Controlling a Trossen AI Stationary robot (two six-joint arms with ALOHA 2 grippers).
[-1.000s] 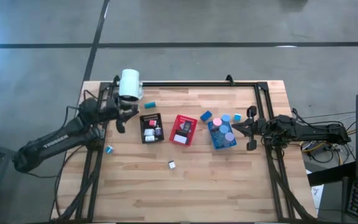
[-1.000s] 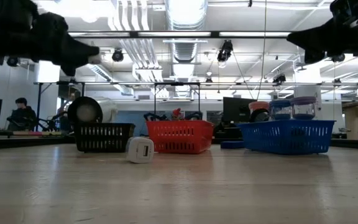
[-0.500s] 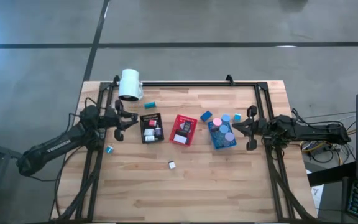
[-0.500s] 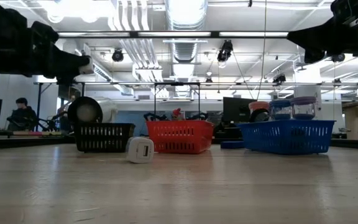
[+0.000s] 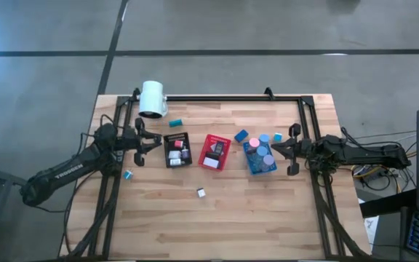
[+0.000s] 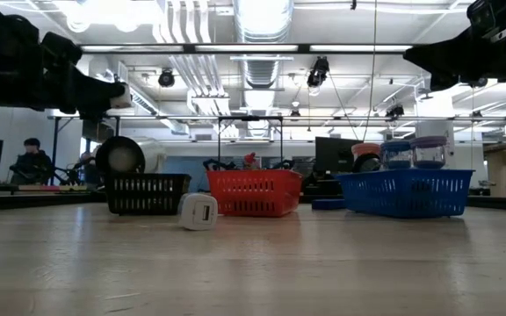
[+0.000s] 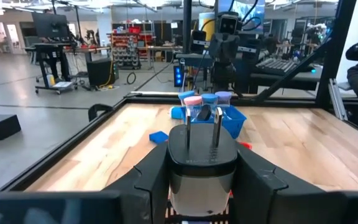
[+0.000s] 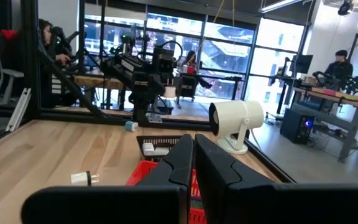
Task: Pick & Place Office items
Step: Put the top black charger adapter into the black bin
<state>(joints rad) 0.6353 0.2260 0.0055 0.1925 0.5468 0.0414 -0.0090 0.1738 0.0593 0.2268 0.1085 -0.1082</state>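
Note:
My left gripper [image 5: 146, 143] hangs above the table just left of the black tray [image 5: 177, 149], shut on a small grey plug charger [image 7: 202, 155] with a dark face and two metal prongs. A second, white charger [image 5: 201, 192] lies on its side on the bare wood nearer the front edge, also in the low view [image 6: 198, 211]. Small teal bits [image 5: 174, 122] [image 5: 128, 174] and a blue block [image 5: 241, 135] lie loose on the table. My right gripper [image 5: 291, 150] hovers shut, with nothing in it, just right of the blue tray [image 5: 260, 158], which holds pink and blue round caps. My left gripper pinches the charger's two side faces [image 7: 174, 167] between its two fingers [image 7: 146, 180]. The fingers lie level and point toward the table's right edge. The prongs [image 7: 202, 127] stick out forward past the fingertips. The charger is lifted clear of the table.
A red tray [image 5: 214, 151] stands between the black and blue trays. A big white cylinder [image 5: 152, 99] on a foot stands at the far left corner. A black frame [image 5: 217, 97] runs along the table's far and side edges. Bare wood spreads toward the near edge.
My left gripper has sunk lower over the table, still shut on the charger, and its wrist has rolled a little. The charger stays clear of the table.

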